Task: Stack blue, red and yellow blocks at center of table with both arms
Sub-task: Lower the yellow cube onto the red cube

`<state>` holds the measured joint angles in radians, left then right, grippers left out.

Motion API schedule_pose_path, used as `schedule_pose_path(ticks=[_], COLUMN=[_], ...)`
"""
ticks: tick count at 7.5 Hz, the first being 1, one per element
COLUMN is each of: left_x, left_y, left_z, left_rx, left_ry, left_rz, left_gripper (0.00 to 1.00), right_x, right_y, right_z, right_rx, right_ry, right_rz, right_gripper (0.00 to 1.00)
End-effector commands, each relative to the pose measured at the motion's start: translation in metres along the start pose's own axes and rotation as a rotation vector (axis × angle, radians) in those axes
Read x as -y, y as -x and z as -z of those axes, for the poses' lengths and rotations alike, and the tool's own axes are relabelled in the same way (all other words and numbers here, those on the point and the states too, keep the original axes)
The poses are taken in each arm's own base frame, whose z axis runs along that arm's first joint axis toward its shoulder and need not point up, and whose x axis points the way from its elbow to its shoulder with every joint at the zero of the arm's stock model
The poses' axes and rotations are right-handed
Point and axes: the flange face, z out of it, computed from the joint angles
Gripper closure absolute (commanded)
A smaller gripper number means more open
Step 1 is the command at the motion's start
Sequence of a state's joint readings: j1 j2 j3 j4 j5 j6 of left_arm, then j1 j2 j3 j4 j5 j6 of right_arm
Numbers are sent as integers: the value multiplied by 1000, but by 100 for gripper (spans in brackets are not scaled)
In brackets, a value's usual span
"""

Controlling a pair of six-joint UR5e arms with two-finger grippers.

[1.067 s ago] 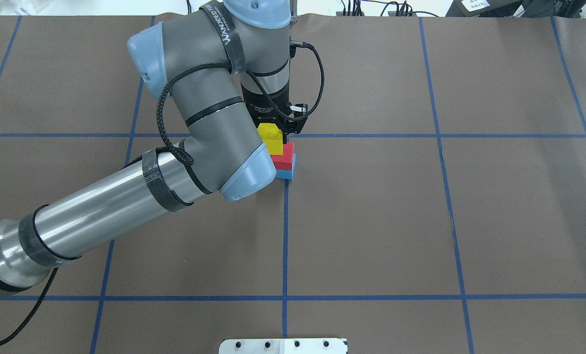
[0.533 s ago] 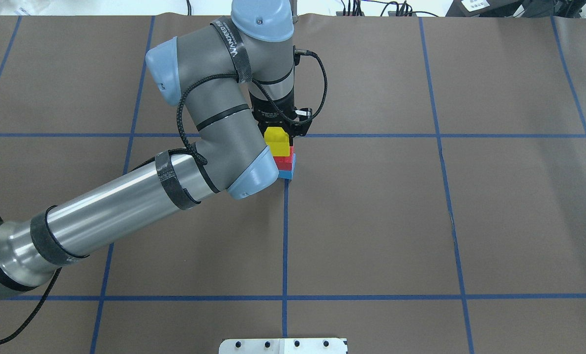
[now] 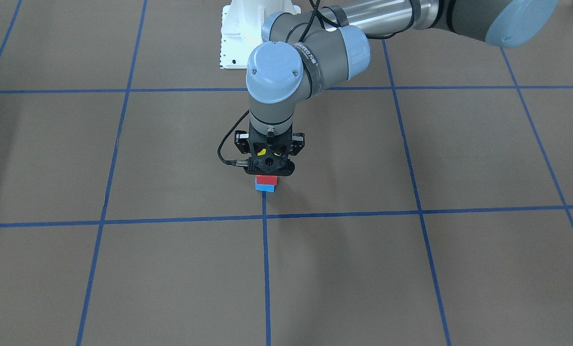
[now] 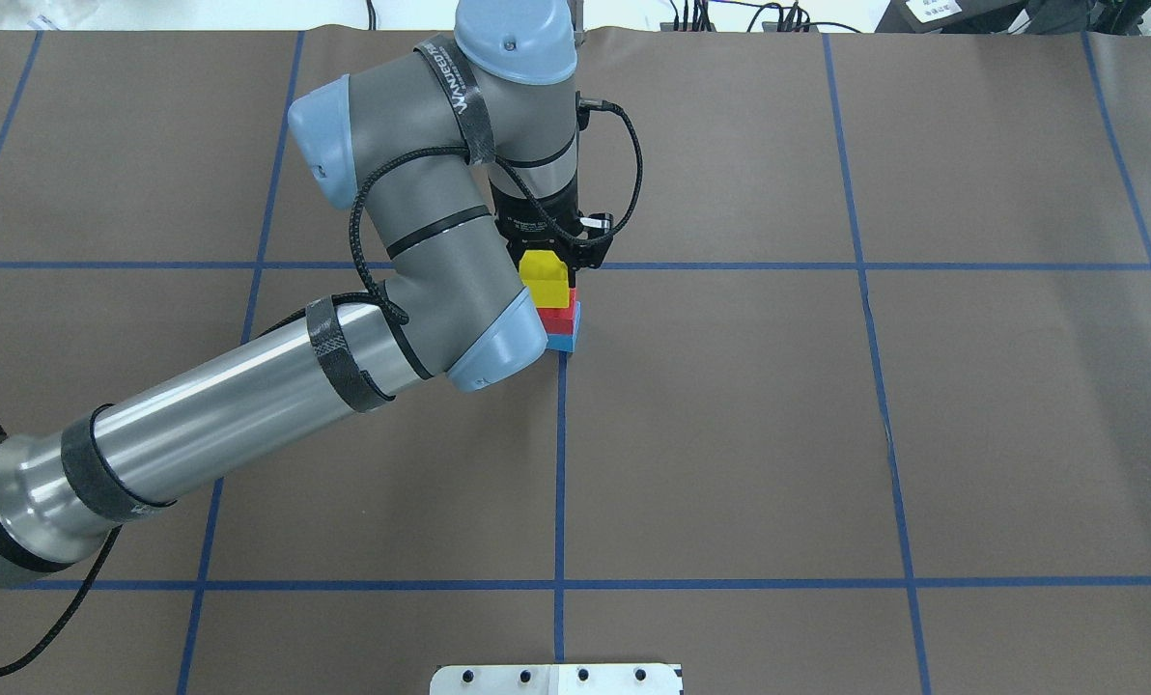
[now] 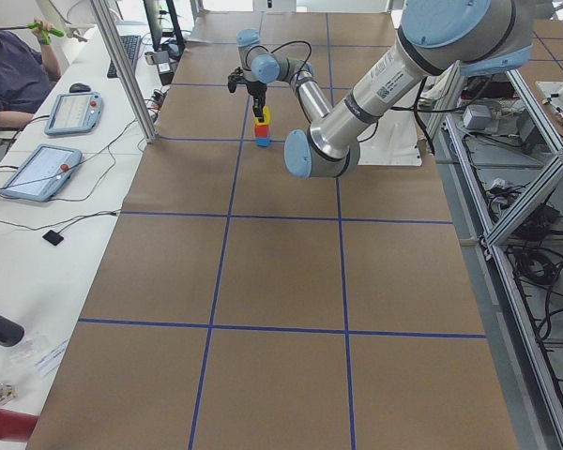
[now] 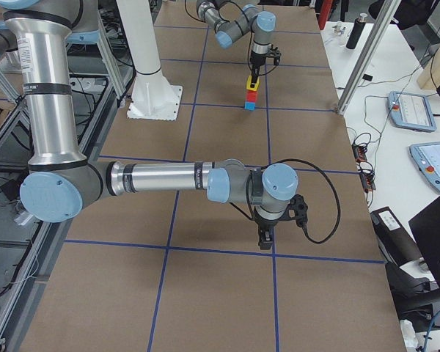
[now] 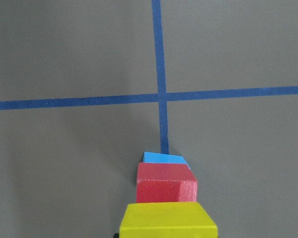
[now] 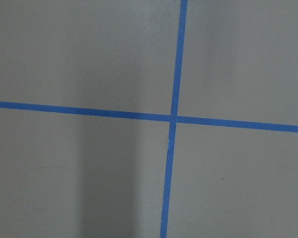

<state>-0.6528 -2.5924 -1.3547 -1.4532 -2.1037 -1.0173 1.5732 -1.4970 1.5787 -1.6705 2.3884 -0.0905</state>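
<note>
A blue block (image 4: 566,341) lies on the table near the centre tape crossing, with a red block (image 4: 560,319) on top of it. My left gripper (image 4: 547,263) points straight down over this stack and is shut on the yellow block (image 4: 546,280), which it holds on or just above the red block. The left wrist view shows yellow (image 7: 168,221), red (image 7: 166,185) and blue (image 7: 162,158) lined up. My right gripper (image 6: 266,238) hangs low over bare table far from the stack, and I cannot tell whether it is open or shut.
Blue tape lines (image 4: 561,434) divide the brown table into squares. A white base plate (image 3: 248,33) sits at the robot's edge. The left arm's elbow (image 4: 498,343) is high up, away from the stack. An operator (image 5: 5,66) and teach pendants (image 5: 38,169) are on a side desk.
The left arm moved slightly down with the yellow block, bringing it closer to the red block, and has stayed almost still over the last half second.
</note>
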Motion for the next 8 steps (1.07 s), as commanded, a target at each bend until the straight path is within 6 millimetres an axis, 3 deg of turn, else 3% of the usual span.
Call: schedule_pose_path(ticks=[1,3,4,5,6,8], left_x=[0,0,0,0,0,1], left_y=[0,0,0,0,0,-1], left_z=[-6,-6,-7,-6,-6,-5], left_rx=[0,0,2,2,2,1], left_ry=[2,2,3,1,1,-1], left_rz=[-8,-2,1,22,45,58], left_gripper=[100,96,56,22,1,1], right_x=[0,1,1,1,0,1], right_y=[0,0,0,1,0,1], right_z=[0,1,1,0,1,1], right_rx=[0,0,0,0,1,1], right_ry=[0,-1,-1,0,0,-1], right_rz=[-1,0,0,3,-1,2], right_gripper=[1,1,1,1,1,1])
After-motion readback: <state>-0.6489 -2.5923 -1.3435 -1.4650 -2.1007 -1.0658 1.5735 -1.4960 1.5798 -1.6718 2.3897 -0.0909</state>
